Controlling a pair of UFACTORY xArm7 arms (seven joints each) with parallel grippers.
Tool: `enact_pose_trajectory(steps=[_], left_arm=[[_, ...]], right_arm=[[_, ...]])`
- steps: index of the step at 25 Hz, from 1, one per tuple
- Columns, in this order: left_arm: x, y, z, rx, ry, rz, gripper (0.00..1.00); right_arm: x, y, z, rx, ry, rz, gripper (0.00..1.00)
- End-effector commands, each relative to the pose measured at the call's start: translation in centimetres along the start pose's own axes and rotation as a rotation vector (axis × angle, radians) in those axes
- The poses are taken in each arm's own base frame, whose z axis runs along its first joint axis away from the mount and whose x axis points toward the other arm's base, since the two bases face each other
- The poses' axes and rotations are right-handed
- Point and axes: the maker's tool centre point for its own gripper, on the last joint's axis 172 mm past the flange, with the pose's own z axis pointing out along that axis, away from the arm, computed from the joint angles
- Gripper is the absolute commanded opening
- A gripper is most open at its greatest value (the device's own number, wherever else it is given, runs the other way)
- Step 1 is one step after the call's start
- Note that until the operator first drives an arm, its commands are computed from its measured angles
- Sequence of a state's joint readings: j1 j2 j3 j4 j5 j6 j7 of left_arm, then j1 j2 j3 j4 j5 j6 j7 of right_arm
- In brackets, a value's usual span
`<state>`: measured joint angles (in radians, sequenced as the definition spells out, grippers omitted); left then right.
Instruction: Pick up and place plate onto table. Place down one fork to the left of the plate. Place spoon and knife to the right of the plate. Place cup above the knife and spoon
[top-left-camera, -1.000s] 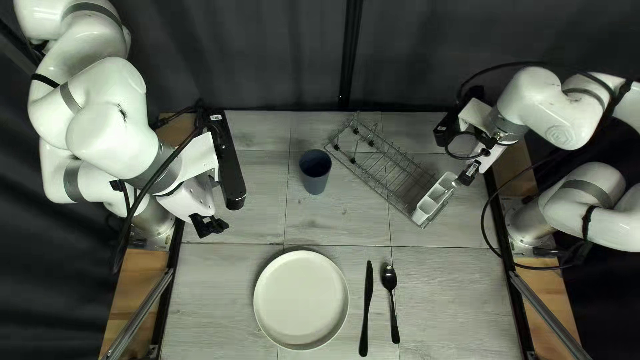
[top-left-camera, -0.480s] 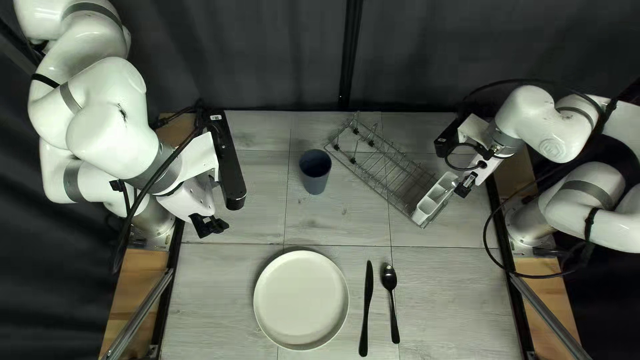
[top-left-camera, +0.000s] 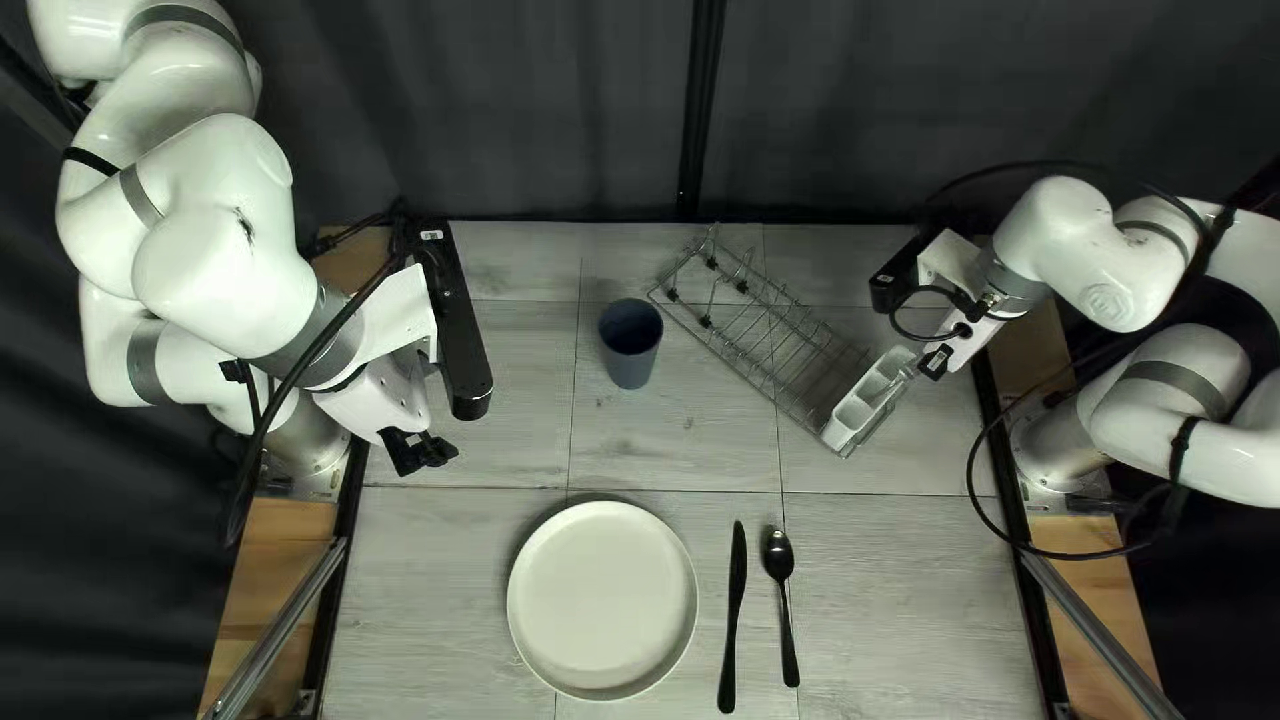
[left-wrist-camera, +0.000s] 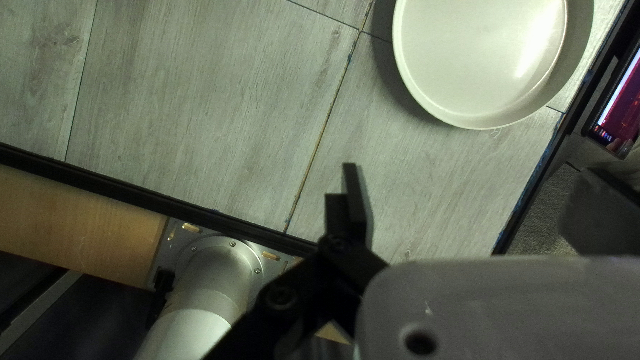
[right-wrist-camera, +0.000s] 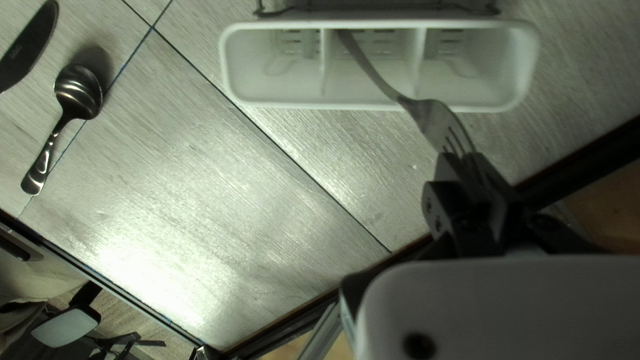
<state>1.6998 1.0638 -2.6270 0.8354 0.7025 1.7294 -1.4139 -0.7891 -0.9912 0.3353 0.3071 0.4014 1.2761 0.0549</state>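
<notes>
The right gripper (right-wrist-camera: 462, 162) pinched the fork (right-wrist-camera: 431, 117) at its tines, with the handle in the cutlery holder's (right-wrist-camera: 300, 105) middle compartment. The left gripper (top-left-camera: 425, 450) was spread.

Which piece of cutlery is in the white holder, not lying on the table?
The fork: it leans in the middle compartment of the holder, while the knife and spoon lie flat beside the plate.

I can see the tines of the fork (right-wrist-camera: 430, 117) in my right gripper (right-wrist-camera: 466, 162); its handle end is hidden inside the caddy (right-wrist-camera: 300, 102)'s middle compartment.
</notes>
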Motion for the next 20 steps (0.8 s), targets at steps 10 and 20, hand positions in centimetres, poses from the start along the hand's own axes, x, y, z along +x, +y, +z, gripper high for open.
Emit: enact_pose_trajectory(steps=[10, 20], left_arm=[[0.0, 0.0, 0.0, 0.000, 0.000, 0.000, 1.00], [0.0, 0.0, 0.0, 0.000, 0.000, 0.000, 1.00]], right_arm=[[1.0, -1.3, -14.4, -0.006, 0.015, -0.015, 0.00], [3.5, -11.8, -15.0, 0.295, -0.034, -0.026, 0.00]])
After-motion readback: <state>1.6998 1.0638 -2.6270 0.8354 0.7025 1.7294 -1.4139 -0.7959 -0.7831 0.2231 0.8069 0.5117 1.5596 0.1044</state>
